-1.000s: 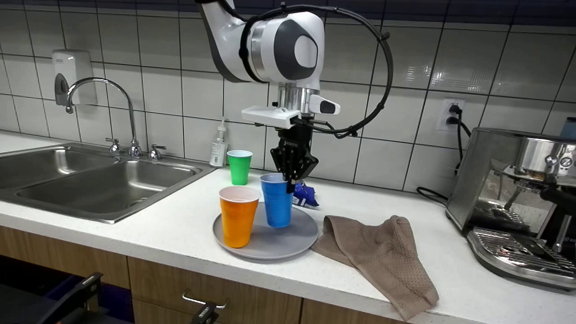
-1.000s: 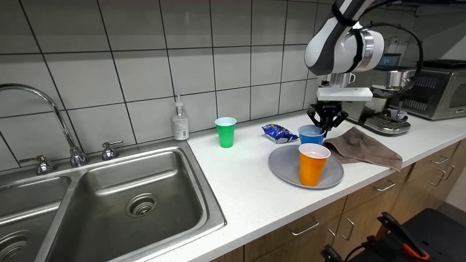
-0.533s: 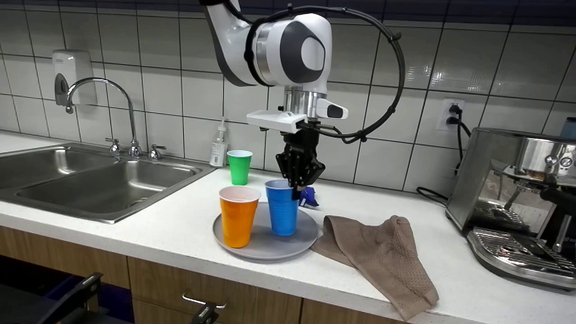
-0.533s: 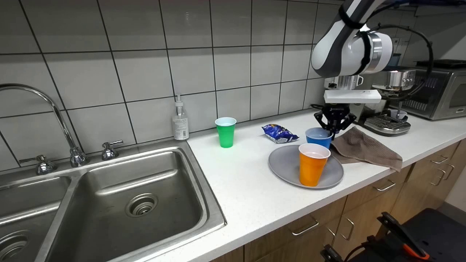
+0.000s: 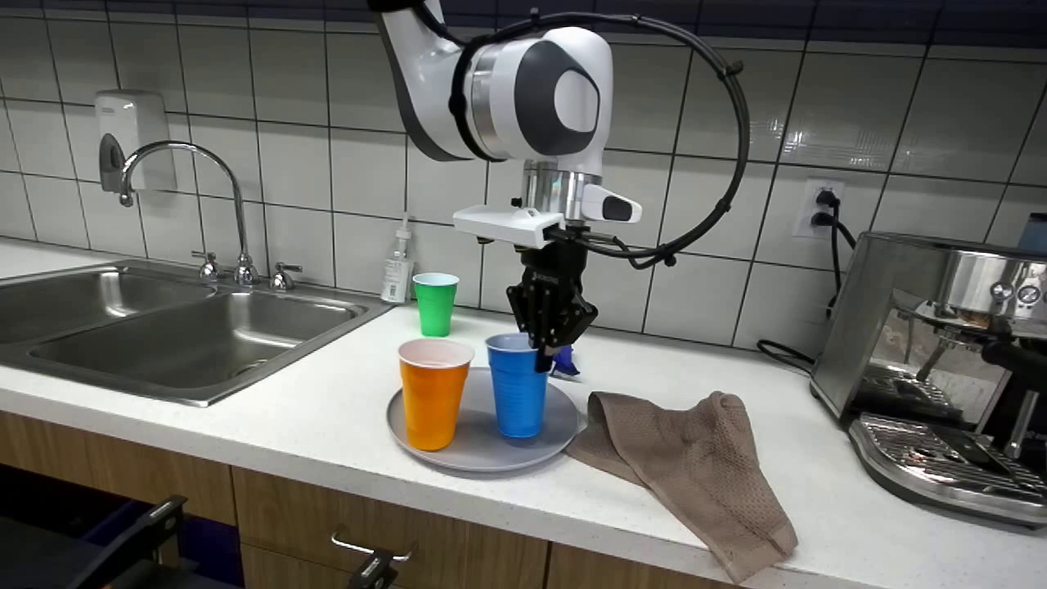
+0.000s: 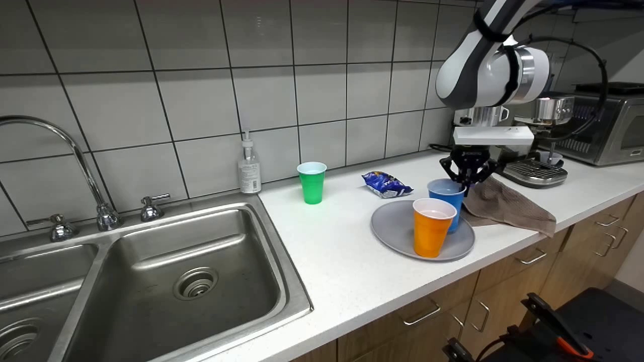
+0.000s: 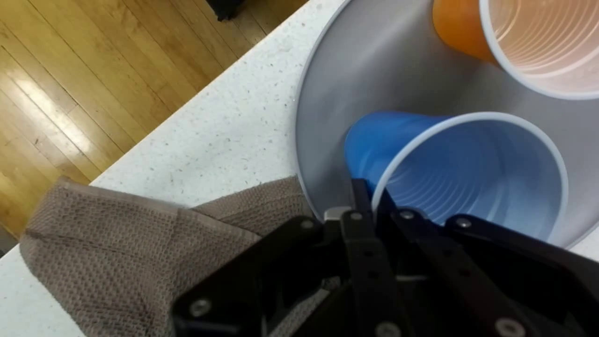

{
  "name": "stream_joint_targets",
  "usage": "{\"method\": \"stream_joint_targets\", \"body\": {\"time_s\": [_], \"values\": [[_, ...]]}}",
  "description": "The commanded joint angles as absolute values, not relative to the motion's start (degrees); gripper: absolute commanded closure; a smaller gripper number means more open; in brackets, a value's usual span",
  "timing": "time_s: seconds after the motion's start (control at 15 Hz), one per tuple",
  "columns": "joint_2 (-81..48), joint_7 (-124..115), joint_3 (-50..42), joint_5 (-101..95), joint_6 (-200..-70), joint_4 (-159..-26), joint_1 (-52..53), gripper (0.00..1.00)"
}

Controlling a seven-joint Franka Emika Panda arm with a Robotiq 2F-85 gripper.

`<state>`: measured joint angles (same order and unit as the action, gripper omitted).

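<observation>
My gripper (image 5: pixel 541 358) is shut on the wall of the blue cup (image 5: pixel 519 397) at its rim. In the wrist view the gripper (image 7: pixel 373 199) has one finger outside the cup (image 7: pixel 390 135) and one inside it. The cup is upright, over the grey round plate (image 5: pixel 470 450); I cannot tell whether its base touches the plate. An orange cup (image 5: pixel 432 401) stands upright on the plate beside the blue one. In an exterior view the orange cup (image 6: pixel 430 234) partly hides the blue cup (image 6: pixel 448 190).
A brown towel (image 5: pixel 695 458) lies by the plate and hangs over the counter edge. A blue snack bag (image 6: pixel 385 184), a green cup (image 6: pixel 312 183) and a pump bottle (image 6: pixel 249 168) are behind. A sink (image 6: pixel 196 241) and an espresso machine (image 5: pixel 941 368) flank the counter.
The gripper and the blue cup in it have moved to the right and downward in both exterior views, over the plate. The orange cup, plate and towel have not moved.
</observation>
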<state>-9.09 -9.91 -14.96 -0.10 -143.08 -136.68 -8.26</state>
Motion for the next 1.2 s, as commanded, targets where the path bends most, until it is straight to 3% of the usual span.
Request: {"method": "stream_joint_targets", "body": {"time_s": [0.0, 1.13], "values": [[-8.28, -9.41, -14.03, -0.29, -143.9, -137.53, -9.21, 0.99], [-9.67, -6.2, -13.22, 1.86, -147.94, -138.58, -9.45, 0.99]]}}
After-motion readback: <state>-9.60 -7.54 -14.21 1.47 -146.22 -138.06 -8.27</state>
